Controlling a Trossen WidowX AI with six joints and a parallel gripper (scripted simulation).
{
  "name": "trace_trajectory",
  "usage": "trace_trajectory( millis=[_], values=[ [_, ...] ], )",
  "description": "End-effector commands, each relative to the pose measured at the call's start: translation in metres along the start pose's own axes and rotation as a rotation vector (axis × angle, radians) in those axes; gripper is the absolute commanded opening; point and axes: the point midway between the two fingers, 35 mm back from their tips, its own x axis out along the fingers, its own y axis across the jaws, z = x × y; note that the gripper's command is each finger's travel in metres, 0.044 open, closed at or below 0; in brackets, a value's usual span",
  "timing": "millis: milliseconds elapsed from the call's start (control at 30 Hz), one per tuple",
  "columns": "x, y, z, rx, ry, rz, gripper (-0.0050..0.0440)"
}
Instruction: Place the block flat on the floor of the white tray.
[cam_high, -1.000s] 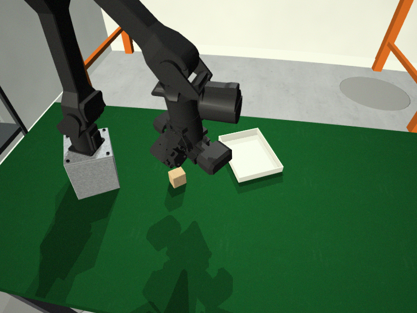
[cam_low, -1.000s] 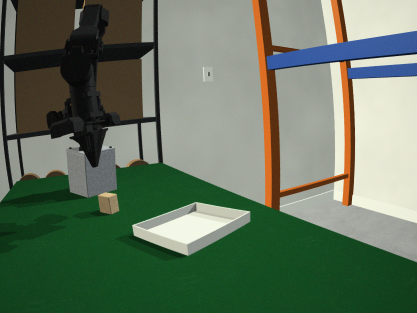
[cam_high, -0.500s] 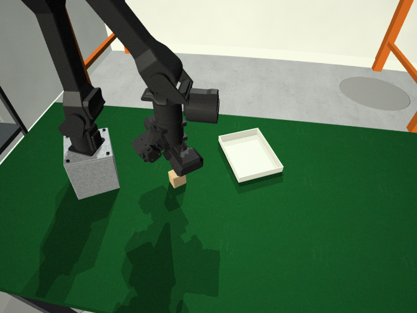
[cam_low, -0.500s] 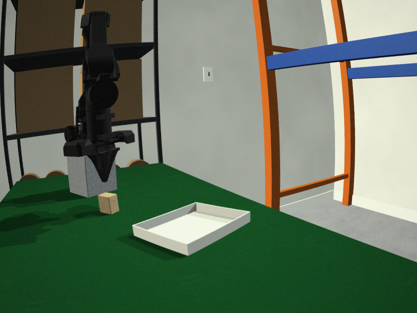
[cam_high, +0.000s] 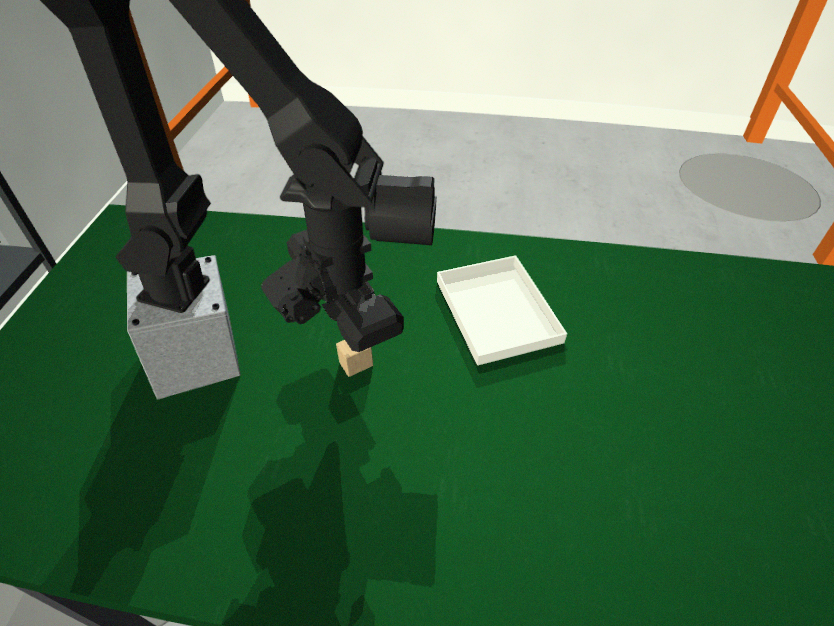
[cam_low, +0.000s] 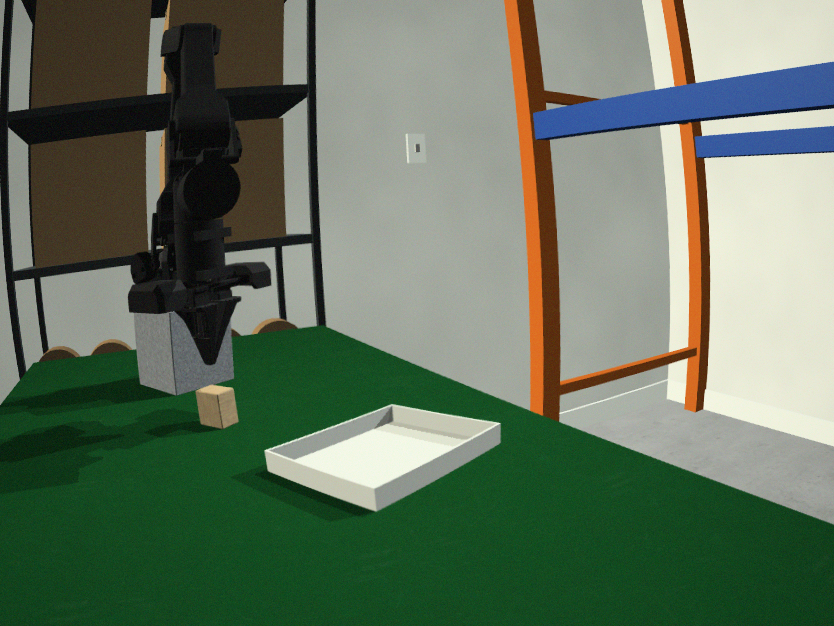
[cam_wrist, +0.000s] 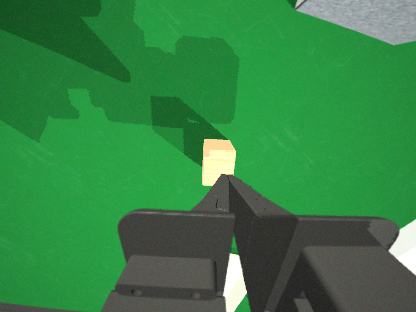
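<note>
A small tan wooden block (cam_high: 355, 357) stands on the green table top, left of the white tray (cam_high: 500, 307). It also shows in the exterior view (cam_low: 216, 406) and in the wrist view (cam_wrist: 218, 162). My gripper (cam_low: 211, 358) hangs point-down just above the block, a short gap clear of its top. Its two fingers are pressed together with nothing between them; in the wrist view the closed tips (cam_wrist: 226, 178) sit at the block's near edge. The tray (cam_low: 382, 453) is shallow, rectangular and empty.
The arm's grey pedestal (cam_high: 181, 332) stands at the left of the table, behind the block in the exterior view (cam_low: 181, 353). Orange frame posts (cam_low: 538, 208) and a dark shelf rack (cam_low: 80, 168) stand beyond the table edges.
</note>
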Motion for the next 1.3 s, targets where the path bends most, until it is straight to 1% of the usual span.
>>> trace_trajectory(
  millis=[0,900,933,1267],
  values=[
    [-0.0035,0.0029,-0.0035,0.005,0.015,0.016,0.0000],
    [-0.0035,0.0029,-0.0035,0.005,0.015,0.016,0.0000],
    [-0.0035,0.0029,-0.0035,0.005,0.015,0.016,0.0227],
    [-0.0034,0.0029,-0.0035,0.005,0.015,0.016,0.0227]
  ],
)
